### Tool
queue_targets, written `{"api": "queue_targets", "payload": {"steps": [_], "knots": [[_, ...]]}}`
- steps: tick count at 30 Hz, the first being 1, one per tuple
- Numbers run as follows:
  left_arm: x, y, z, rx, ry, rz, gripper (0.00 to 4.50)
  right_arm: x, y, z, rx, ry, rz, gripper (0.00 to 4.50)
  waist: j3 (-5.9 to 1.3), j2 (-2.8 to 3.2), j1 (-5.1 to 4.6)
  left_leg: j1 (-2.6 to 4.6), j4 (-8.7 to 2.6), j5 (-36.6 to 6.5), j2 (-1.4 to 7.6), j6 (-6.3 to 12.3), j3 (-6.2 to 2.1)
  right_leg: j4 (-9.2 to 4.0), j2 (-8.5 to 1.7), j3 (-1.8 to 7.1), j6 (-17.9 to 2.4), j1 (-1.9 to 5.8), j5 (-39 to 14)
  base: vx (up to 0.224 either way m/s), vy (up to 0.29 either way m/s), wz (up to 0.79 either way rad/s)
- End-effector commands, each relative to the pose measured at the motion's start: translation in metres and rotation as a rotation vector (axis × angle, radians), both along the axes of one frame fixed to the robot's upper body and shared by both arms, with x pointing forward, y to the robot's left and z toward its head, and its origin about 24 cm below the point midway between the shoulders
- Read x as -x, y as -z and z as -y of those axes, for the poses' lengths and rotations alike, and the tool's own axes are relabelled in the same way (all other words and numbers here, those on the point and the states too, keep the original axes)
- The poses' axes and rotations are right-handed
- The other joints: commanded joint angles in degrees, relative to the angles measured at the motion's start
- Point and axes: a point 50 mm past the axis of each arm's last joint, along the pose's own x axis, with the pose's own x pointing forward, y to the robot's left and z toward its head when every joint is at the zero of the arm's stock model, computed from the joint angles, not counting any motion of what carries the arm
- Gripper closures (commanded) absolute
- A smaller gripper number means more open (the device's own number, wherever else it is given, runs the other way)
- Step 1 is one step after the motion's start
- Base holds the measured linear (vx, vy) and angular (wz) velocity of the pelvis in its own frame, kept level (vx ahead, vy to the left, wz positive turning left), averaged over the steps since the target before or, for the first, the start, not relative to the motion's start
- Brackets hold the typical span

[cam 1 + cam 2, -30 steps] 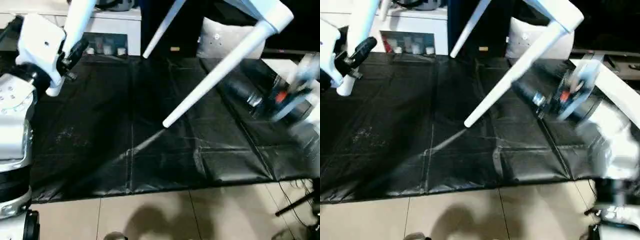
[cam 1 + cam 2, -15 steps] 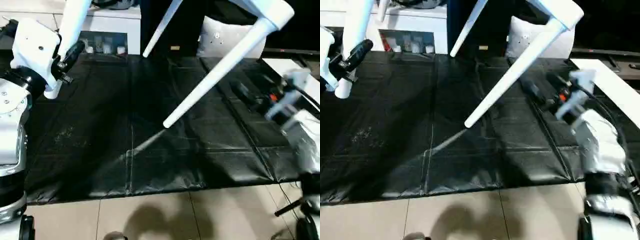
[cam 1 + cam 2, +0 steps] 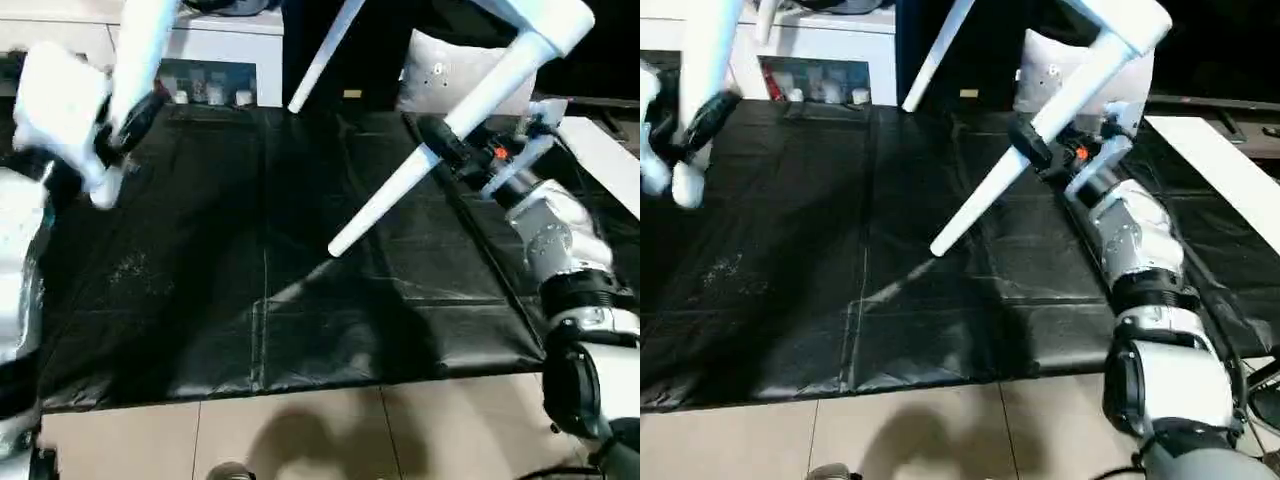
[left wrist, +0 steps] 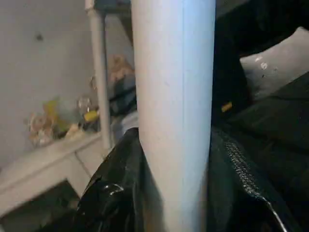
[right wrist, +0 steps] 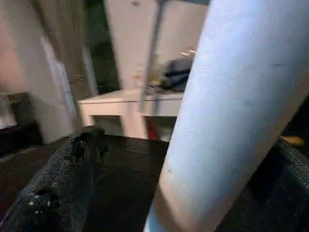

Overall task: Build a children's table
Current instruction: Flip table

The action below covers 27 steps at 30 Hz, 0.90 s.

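The children's table hangs above the mat, its white tabletop corner (image 3: 535, 12) at the top and its legs pointing down. My left gripper (image 3: 125, 112) is shut on the left leg (image 3: 140, 50); in the left wrist view that leg (image 4: 174, 96) is pressed between both black fingers (image 4: 116, 193). A second leg (image 3: 390, 195) slants down to the mat's middle. My right gripper (image 3: 437, 150) stands open around its upper part. In the right wrist view this leg (image 5: 231, 106) lies between the fingers, one finger (image 5: 63, 183) well clear of it. A third leg (image 3: 320, 60) slants behind.
A black mat (image 3: 250, 270) covers the floor, with pale tiles (image 3: 300, 430) in front. A white shelf unit (image 3: 220, 50) stands at the back left, a grey cushion (image 3: 440, 75) behind the legs, and a white board (image 3: 610, 160) at the right edge.
My right arm has swung in from the right and brought its open fingers around the middle leg. The left arm with its leg has shifted slightly.
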Motion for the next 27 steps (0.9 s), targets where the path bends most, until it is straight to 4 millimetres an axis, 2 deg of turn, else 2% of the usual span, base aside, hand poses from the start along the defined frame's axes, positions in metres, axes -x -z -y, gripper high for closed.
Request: {"api": "queue_targets", "payload": {"steps": [1,2,3,4,5,6,7,8,10,11,12,13,15,17,18,20,21,23,24,26,27], "knots": [[-0.002,0.039,0.014,-0.013,0.085,-0.149,2.93,0.007,-0.018,-0.013,0.020,-0.134,0.100,0.00,-3.50,0.59,-0.07,0.62,-3.99,-11.0,1.30,0.68,-0.15,-4.34,-4.06,2.63,-11.0,2.69,-10.1,0.000,0.000,0.00],[-0.001,0.045,0.012,0.010,0.080,-0.158,2.93,0.011,-0.021,-0.014,0.023,-0.156,0.119,0.00,-3.52,0.62,0.04,0.74,-4.03,-11.4,1.39,0.60,-0.13,-4.41,-4.09,2.64,-10.7,2.62,-10.7,0.000,0.000,0.00],[0.001,0.050,0.011,0.025,0.072,-0.164,2.93,0.014,-0.023,-0.015,0.024,-0.173,0.130,0.00,-3.59,1.02,0.12,0.90,-4.09,-11.6,1.44,0.47,-0.18,-4.45,-4.05,2.66,-10.4,2.46,-11.1,0.000,0.000,0.00],[0.002,0.051,0.010,0.029,0.070,-0.165,2.93,0.016,-0.023,-0.015,0.028,-0.179,0.137,0.00,-3.50,0.98,0.23,0.99,-4.15,-11.6,1.43,0.42,-0.15,-4.67,-3.96,2.66,-10.1,2.37,-11.2,0.000,0.000,0.00],[0.004,0.055,0.009,0.039,0.060,-0.167,2.93,0.023,-0.025,-0.017,0.036,-0.206,0.155,0.00,-3.57,1.55,0.46,1.10,-4.29,-11.9,1.47,0.14,-0.31,-4.53,-3.87,2.65,-9.8,2.31,-10.7,0.000,0.000,0.00],[0.006,0.057,0.008,0.038,0.057,-0.169,2.93,0.027,-0.026,-0.018,0.038,-0.222,0.161,0.00,-3.58,1.30,0.55,1.22,-4.43,-12.8,1.65,-0.01,-0.33,-4.68,-3.88,2.63,-9.4,2.25,-10.8,0.000,0.000,0.00],[0.011,0.058,0.007,0.035,0.056,-0.172,2.93,0.033,-0.027,-0.020,0.039,-0.238,0.172,0.00,-3.59,1.84,0.68,1.31,-4.45,-13.1,1.57,-0.26,-0.41,-4.65,-3.83,2.64,-9.4,2.19,-10.8,0.000,0.000,0.00],[0.015,0.058,0.007,0.034,0.055,-0.175,2.93,0.038,-0.028,-0.021,0.042,-0.251,0.180,0.00,-3.63,1.62,0.80,1.26,-4.52,-13.0,1.64,-0.28,-0.43,-4.73,-3.87,2.64,-9.2,2.36,-10.2,0.000,0.000,0.00],[0.019,0.059,0.006,0.038,0.053,-0.178,2.93,0.042,-0.027,-0.023,0.042,-0.261,0.181,0.00,-3.71,1.73,1.23,1.59,-4.62,-13.7,1.73,-0.58,-0.40,-4.73,-3.78,2.57,-9.7,2.07,-9.6,0.000,0.000,0.00],[0.024,0.060,0.005,0.039,0.052,-0.180,2.93,0.049,-0.026,-0.026,0.042,-0.269,0.179,0.00,-3.53,1.60,1.35,1.35,-4.72,-13.6,1.69,-0.86,-0.47,-4.73,-3.80,2.64,-9.7,2.23,-9.3,0.000,0.000,0.00],[0.027,0.062,0.004,0.044,0.049,-0.184,2.93,0.053,-0.025,-0.028,0.037,-0.276,0.171,0.00,-3.56,1.01,1.43,1.37,-4.76,-13.6,1.70,-0.86,-0.37,-4.80,-3.83,2.62,-9.5,2.22,-9.3,0.000,0.000,0.00],[0.029,0.064,0.003,0.048,0.047,-0.191,2.93,0.057,-0.023,-0.030,0.038,-0.274,0.163,0.00,-3.53,1.23,1.65,1.40,-4.84,-13.4,1.73,-0.91,-0.48,-4.72,-3.90,2.64,-9.3,2.28,-9.2,0.000,0.000,0.00],[0.034,0.074,-0.001,0.053,0.030,-0.239,2.93,0.066,-0.014,-0.039,0.064,-0.234,0.130,0.00,-3.47,1.09,1.61,1.37,-5.04,-12.7,1.79,-1.10,-0.48,-4.78,-3.83,2.68,-8.4,2.25,-8.7,0.000,0.000,0.00],[0.037,0.081,-0.003,0.069,0.012,-0.281,2.93,0.070,-0.006,-0.044,0.079,-0.205,0.102,0.00,-3.32,1.04,1.34,1.48,-5.29,-14.5,1.63,-2.00,-0.48,-5.08,-3.90,2.72,-7.4,2.14,-11.6,0.000,0.000,0.00],[0.039,0.084,-0.005,0.086,0.005,-0.299,2.93,0.073,-0.001,-0.047,0.087,-0.193,0.084,0.00,-3.13,1.39,1.19,1.47,-5.44,-16.1,1.60,-2.43,-0.58,-5.28,-3.98,2.77,-7.1,2.02,-13.8,0.000,0.000,0.00],[0.041,0.087,-0.006,0.100,0.004,-0.314,2.93,0.074,0.004,-0.049,0.107,-0.168,0.074,0.00,-3.01,1.15,1.05,1.61,-5.51,-17.5,1.52,-2.53,-0.54,-5.69,-3.95,2.80,-6.3,1.91,-16.0,0.000,0.000,0.00],[0.043,0.089,-0.007,0.111,0.002,-0.323,2.37,0.075,0.007,-0.049,0.116,-0.148,0.060,0.00,-3.01,1.14,0.92,1.65,-5.63,-18.6,1.54,-2.84,-0.73,-5.81,-3.98,2.81,-6.0,1.90,-17.5,0.000,0.000,0.00],[0.047,0.096,-0.014,0.119,-0.020,-0.345,2.37,0.076,0.018,-0.045,0.166,-0.070,0.031,0.00,-2.91,1.01,0.86,1.61,-5.68,-19.0,1.51,-2.98,-0.72,-5.96,-4.00,2.85,-5.5,1.89,-18.4,0.000,0.000,0.00],[0.051,0.100,-0.017,0.119,-0.024,-0.362,2.15,0.077,0.024,-0.041,0.177,-0.046,0.010,0.00,-2.79,1.25,0.79,1.58,-5.77,-20.1,1.48,-2.86,-0.85,-6.18,-4.00,2.92,-4.7,1.82,-19.6,0.000,0.000,0.00],[0.056,0.103,-0.020,0.133,-0.024,-0.376,1.94,0.079,0.030,-0.037,0.189,-0.014,-0.005,0.00,-2.67,1.26,0.73,1.71,-5.88,-20.8,1.50,-2.80,-0.82,-6.44,-4.03,2.98,-4.3,1.69,-20.7,0.000,0.000,0.00],[0.071,0.107,-0.026,0.187,-0.034,-0.377,1.94,0.087,0.040,-0.025,0.169,0.035,-0.033,0.00,-2.92,1.32,0.87,1.76,-5.83,-21.1,1.64,-2.74,-0.95,-6.32,-4.20,3.06,-4.7,1.80,-19.6,0.000,0.000,0.00]]}}
